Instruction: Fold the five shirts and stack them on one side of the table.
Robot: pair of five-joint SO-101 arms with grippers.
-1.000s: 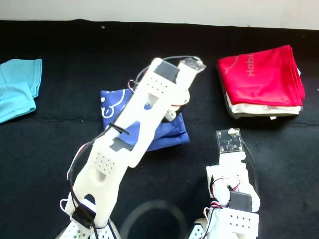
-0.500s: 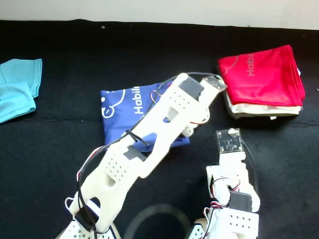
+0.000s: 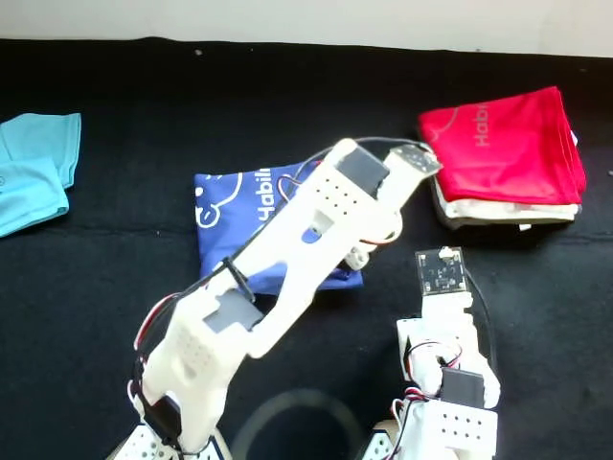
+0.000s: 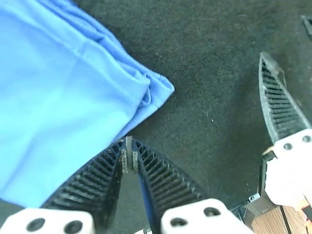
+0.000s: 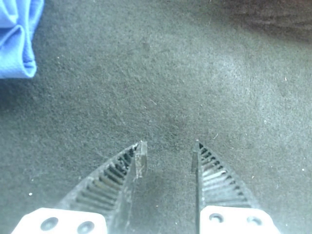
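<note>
The left hand [image 4: 127, 157] is closed, empty above the blue shirt [image 3: 225, 230] edge at counter [image 3: 115, 105] centre. The right hand [image 5: 168, 157] is open above the counter, 5 o'clock. The red shirt [image 3: 503, 144] tops the cream shirt [image 3: 498, 212], 2 o'clock. The teal shirt [image 3: 34, 168] lies at 9 o'clock.

You get bright, even light from above in the high view: the white left arm [image 3: 287, 249] nearly washes out, while the black worktop [image 3: 96, 287] swallows detail and shows hardly any shadow. In your left wrist view the blue shirt [image 4: 58, 97] glares pale, with a thin dark shadow under its edge. Beneath the right gripper [image 5: 168, 156] lies a soft dim patch.
</note>
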